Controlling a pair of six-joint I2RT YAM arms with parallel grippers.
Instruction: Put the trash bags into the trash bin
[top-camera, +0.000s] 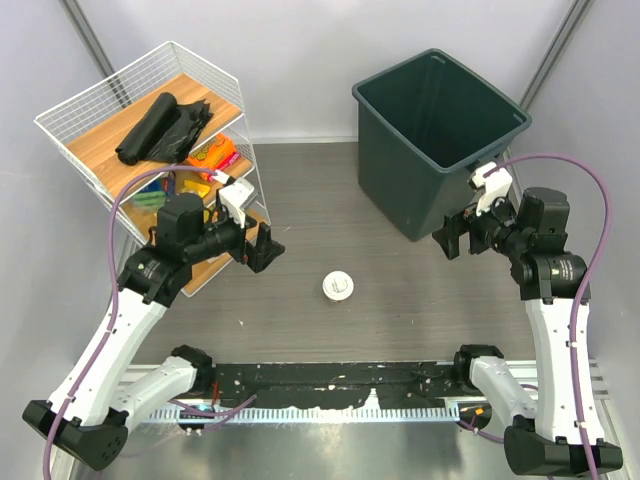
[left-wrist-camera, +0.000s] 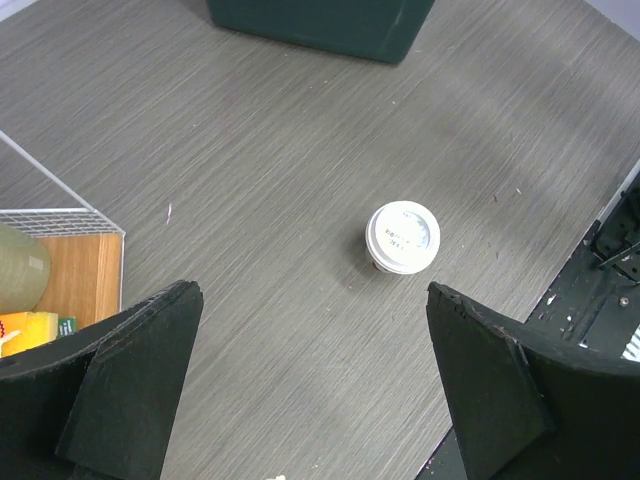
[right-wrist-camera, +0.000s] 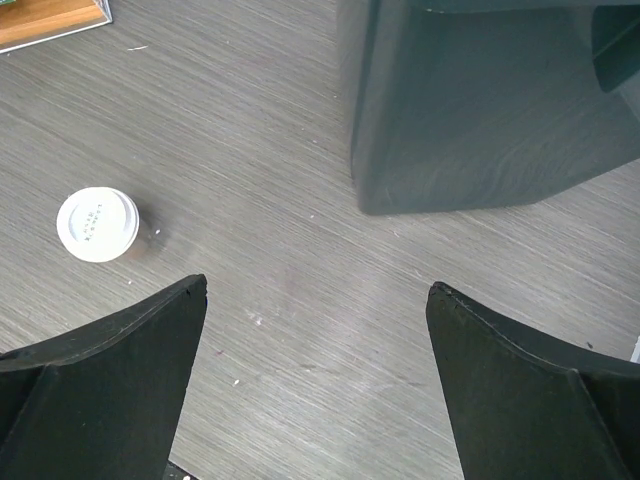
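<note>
Black glossy trash bags (top-camera: 160, 128) lie rolled and crumpled on the top wooden shelf of the white wire rack (top-camera: 75, 106) at the far left. The dark grey-green trash bin (top-camera: 440, 140) stands upright at the far right; its outer wall also shows in the right wrist view (right-wrist-camera: 480, 110) and in the left wrist view (left-wrist-camera: 320, 25). My left gripper (top-camera: 264, 246) hovers open in front of the rack's lower shelves, nothing between its fingers (left-wrist-camera: 130, 380). In front of the bin my right gripper (top-camera: 450, 238) is open too and holds nothing.
A white lidded cup (top-camera: 339, 286) stands on the grey table between the arms, seen in the left wrist view (left-wrist-camera: 402, 237) and in the right wrist view (right-wrist-camera: 97, 224). Colourful snack packets (top-camera: 212, 155) fill the rack's lower shelves. A black rail (top-camera: 340, 385) runs along the near edge.
</note>
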